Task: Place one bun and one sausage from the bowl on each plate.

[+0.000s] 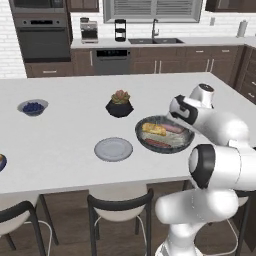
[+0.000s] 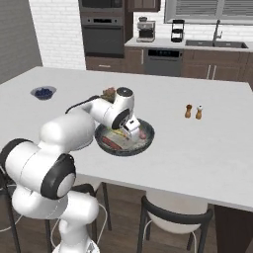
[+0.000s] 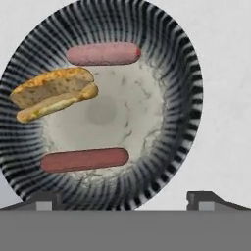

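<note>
Bowl sits right under the gripper — fingers apart, empty — so a careless drop could nudge a sausage aside.

No writing, label, brand, number or sign can be read anywhere in these views. The oven front and the coffee machine on the back counter carry small panels (too blurred and too small to show any characters), and the bowl bears only a striped pattern, no lettering.
</note>
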### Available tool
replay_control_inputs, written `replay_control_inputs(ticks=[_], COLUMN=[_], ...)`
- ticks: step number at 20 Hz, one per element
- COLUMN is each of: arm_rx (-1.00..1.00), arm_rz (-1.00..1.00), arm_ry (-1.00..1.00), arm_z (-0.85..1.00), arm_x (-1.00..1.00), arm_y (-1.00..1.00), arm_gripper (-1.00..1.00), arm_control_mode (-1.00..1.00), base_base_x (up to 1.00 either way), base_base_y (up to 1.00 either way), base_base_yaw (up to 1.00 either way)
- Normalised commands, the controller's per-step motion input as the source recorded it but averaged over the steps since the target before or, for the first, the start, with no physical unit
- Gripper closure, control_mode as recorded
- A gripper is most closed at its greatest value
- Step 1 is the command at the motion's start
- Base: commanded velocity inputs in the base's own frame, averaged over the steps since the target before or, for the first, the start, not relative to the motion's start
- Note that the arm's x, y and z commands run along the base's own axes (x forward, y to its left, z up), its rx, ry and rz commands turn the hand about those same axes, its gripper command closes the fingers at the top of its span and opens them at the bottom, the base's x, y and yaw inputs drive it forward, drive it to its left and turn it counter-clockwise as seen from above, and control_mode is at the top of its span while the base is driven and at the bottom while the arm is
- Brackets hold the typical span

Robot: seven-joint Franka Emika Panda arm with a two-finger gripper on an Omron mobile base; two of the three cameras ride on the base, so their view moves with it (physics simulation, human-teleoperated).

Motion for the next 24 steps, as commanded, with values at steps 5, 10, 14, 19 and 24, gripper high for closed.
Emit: replay_control_inputs(ticks=[5,10,14,19,24], arm_rx=[-0.05,-0.02,-0.05,-0.09,0.00], arm_rz=[0.33,0.57,0.42,0.30,0.08], arm_ry=[0.15,0.13,0.16,0.12,0.00], arm_z=[-0.48,-0.83,-0.40,-0.56,-0.01], arm_x=[0.39,0.66,0.85,0.09,0.01], arm_y=[0.16,0.12,0.02,0.31,0.10], arm_gripper=[-1.00,-1.00,-1.00,-1.00,-1.00], arm_control_mode=[-1.00,-1.00,-1.00,-1.00,-1.00], base_base_x=[0.00,0.00,0.00,0.00,0.00], base_base_y=[0.00,0.00,0.00,0.00,0.00], base_base_yaw=[0.00,0.00,0.00,0.00,0.00])
